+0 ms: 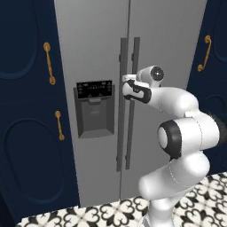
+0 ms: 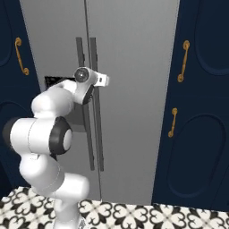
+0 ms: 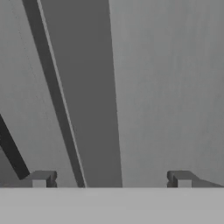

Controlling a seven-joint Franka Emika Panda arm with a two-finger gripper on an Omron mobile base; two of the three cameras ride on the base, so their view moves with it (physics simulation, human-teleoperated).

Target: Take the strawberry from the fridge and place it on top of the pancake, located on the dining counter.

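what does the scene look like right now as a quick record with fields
fridge: tall, grey, both doors shut
handles: two long vertical bars at the door seam
dispenser: black panel on the left door
gripper: jaws open, one handle bar between them, no contact visible
cabinets: navy, brass handles, on both sides of the fridge
floor: black and white patterned tile

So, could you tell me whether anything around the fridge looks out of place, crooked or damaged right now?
Nothing stands out. The fridge has both doors shut and its two long handles hang straight and parallel. The open gripper sits at the handles, one bar between its fingertips, gripping nothing.
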